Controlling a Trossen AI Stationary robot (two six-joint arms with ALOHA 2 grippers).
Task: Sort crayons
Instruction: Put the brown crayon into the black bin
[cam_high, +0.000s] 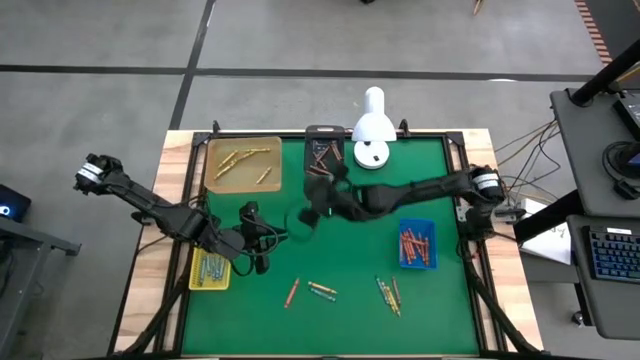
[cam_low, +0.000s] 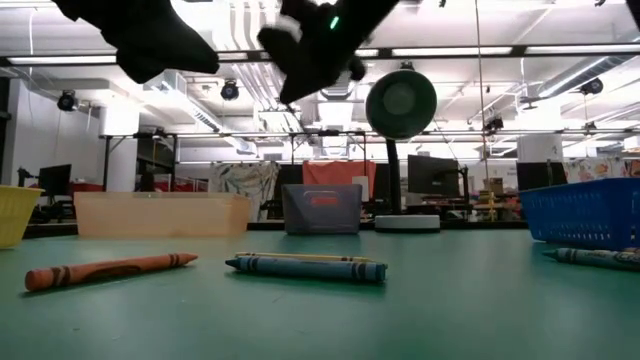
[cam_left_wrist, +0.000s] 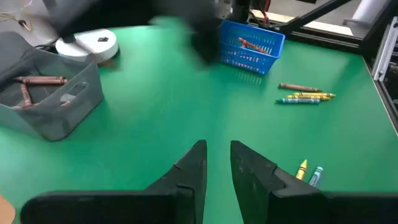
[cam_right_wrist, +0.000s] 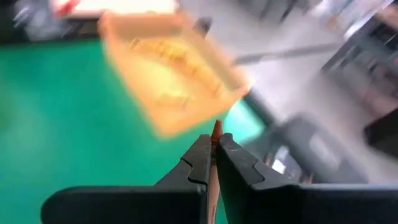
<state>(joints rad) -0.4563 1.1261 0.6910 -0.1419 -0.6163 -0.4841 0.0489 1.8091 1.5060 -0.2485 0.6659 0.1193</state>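
Loose crayons lie flat on the green mat near the front: an orange one, a blue and a yellow one and several more. My right gripper hangs above the mat's middle, shut on an orange-brown crayon, with the tan tray ahead of it. My left gripper hovers over the mat near the yellow tray. It is open, with nothing between its fingers. My right gripper pinches the orange-brown crayon between its two fingers. The crayon lies along the fingers, and its pointed tip sticks out past the fingertips. It is lifted clear of the mat, and the fingers slant forward and down.
Four trays stand on the mat: tan with yellow crayons, grey with brown ones, blue with orange ones, and yellow with blue and green ones. A white lamp stands at the far edge. Bare mat lies in the middle.
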